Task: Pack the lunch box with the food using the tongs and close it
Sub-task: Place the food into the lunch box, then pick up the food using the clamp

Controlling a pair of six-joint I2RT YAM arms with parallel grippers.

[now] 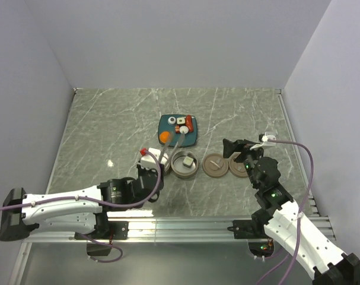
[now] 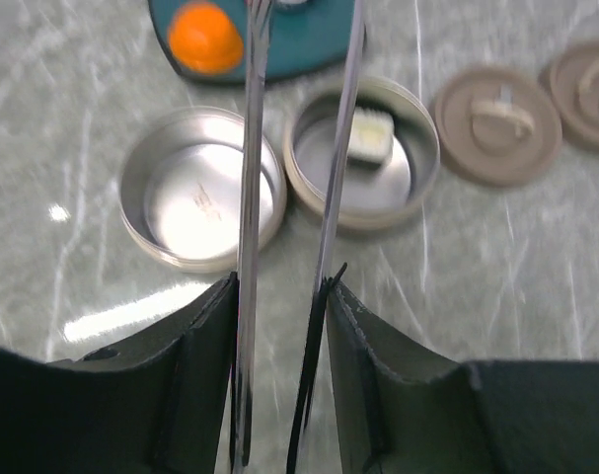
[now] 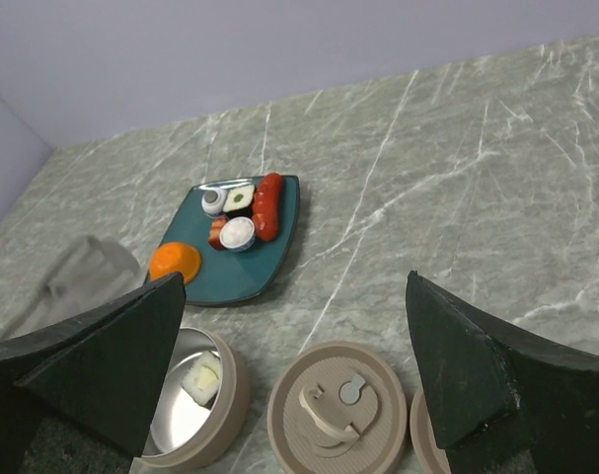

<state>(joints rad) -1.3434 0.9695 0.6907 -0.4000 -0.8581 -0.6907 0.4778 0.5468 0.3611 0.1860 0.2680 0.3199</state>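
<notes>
The two silver tins of the lunch box sit side by side. The left tin [image 2: 202,188] is empty and the right tin [image 2: 361,153] [image 1: 184,164] holds one white roll piece [image 2: 370,136]. My left gripper [image 2: 279,306] [image 1: 155,171] is shut on the tongs [image 2: 252,148], whose two arms reach over the tins toward the teal plate [image 1: 191,138]. On the plate lie an orange ball [image 1: 165,136] [image 3: 175,262], a red sausage [image 3: 268,205] and rolls [image 3: 238,233]. My right gripper [image 3: 294,296] [image 1: 242,151] hangs open above the brown lids [image 3: 343,410] [image 1: 215,164].
The second lid [image 1: 239,168] lies right of the first, partly under my right gripper. A metal rail [image 1: 185,225] runs along the table's near edge. Grey walls close the table at the back and both sides.
</notes>
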